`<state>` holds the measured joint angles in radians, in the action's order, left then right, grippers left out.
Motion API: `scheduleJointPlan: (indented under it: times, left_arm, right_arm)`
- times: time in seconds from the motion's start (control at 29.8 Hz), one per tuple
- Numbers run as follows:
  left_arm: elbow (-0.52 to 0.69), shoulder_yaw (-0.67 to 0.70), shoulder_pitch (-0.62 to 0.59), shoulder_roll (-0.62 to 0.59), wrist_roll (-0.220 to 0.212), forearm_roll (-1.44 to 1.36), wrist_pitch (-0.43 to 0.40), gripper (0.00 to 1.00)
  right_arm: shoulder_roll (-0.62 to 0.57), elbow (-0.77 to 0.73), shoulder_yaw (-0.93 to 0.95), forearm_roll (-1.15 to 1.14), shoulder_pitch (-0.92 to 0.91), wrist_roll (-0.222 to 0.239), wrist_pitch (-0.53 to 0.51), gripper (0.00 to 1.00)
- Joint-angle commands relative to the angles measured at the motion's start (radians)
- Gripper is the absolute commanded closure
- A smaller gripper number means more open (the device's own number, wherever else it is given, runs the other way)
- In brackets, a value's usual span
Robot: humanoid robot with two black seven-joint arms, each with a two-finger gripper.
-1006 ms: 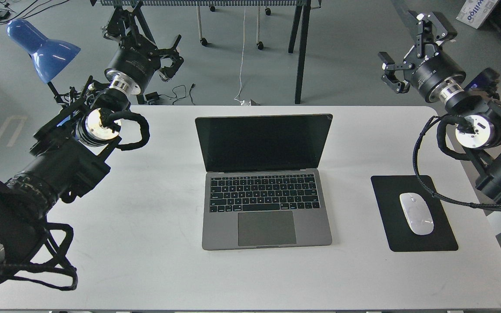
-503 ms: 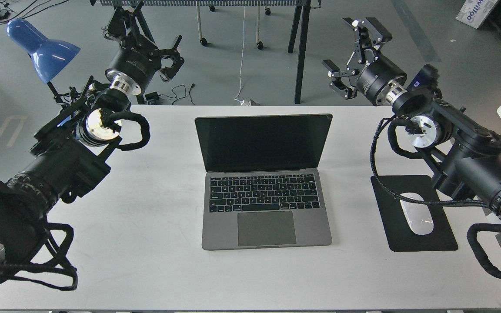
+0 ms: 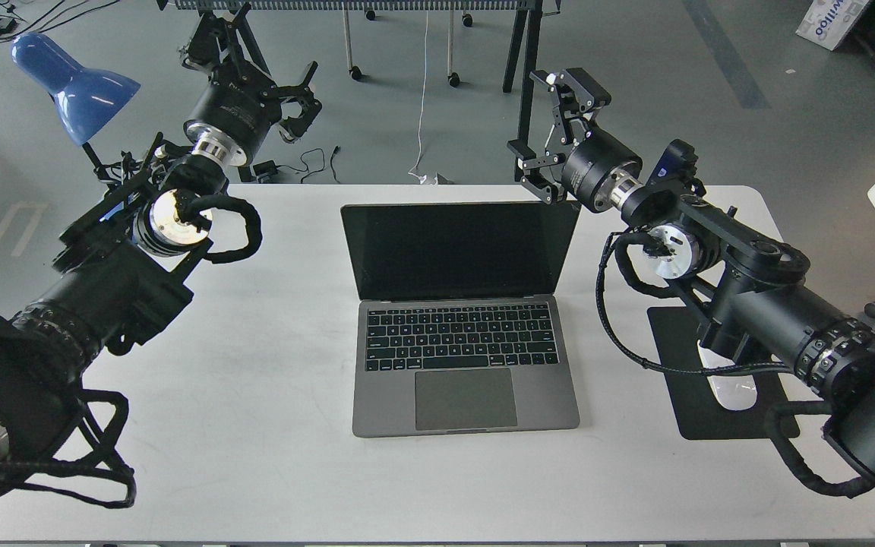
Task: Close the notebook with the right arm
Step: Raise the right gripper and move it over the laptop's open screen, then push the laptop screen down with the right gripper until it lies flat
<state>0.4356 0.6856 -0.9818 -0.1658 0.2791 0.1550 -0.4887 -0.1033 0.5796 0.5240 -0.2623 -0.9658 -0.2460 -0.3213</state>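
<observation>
The notebook [image 3: 462, 319] lies open in the middle of the white table [image 3: 255, 425]. Its black screen stands up and faces me, with the keys and trackpad toward me. My right arm [image 3: 749, 304] reaches in from the right. Its gripper [image 3: 526, 112] is open and empty, just above and behind the screen's top right corner, with the lower finger [image 3: 535, 169] close to that corner. I cannot tell whether it touches. My left gripper [image 3: 255, 64] is open and empty beyond the table's far left edge, near the blue lamp.
A black mouse pad [image 3: 711, 422] with a white mouse [image 3: 734, 396] lies right of the notebook, partly hidden under my right arm. A blue lamp [image 3: 73, 80] stands at the far left. Table legs and cables are on the floor behind.
My right arm has swung left, from the table's far right corner to the screen's top right corner, and now covers part of the mouse pad. The left arm and the notebook have not moved.
</observation>
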Motion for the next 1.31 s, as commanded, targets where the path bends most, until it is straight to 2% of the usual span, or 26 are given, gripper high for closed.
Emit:
scheduleJointPlan:
  times: [0.0,0.34,0.5,0.77,0.91,1.27]
  left_arm:
    - [0.0,0.0,0.0,0.0,0.0,0.0,0.0,0.0]
    - [0.0,-0.001,0.0,-0.001,-0.001,0.0,0.0,0.0]
    - [0.0,-0.001,0.0,-0.001,-0.001,0.0,0.0,0.0]
    - [0.0,-0.003,0.002,-0.001,-0.001,0.0,0.0,0.0]
    - [0.0,-0.003,0.0,-0.001,-0.001,0.0,0.0,0.0]
    - [0.0,-0.003,0.0,0.0,-0.001,0.0,0.0,0.0]
  right_arm:
    - [-0.007,0.057,-0.051,0.003,0.009,0.005,0.001,0.0]
    - [-0.13,0.209,-0.061,0.003,0.061,0.016,-0.002,0.0]
    - [-0.197,0.296,-0.09,0.003,0.076,0.057,-0.001,0.0]
    - [-0.231,0.365,-0.131,0.003,0.094,0.062,-0.002,0.0]
    - [-0.257,0.401,-0.131,0.003,0.105,0.083,-0.002,0.0]
    - [-0.292,0.477,-0.179,0.001,0.163,0.099,-0.002,0.0]
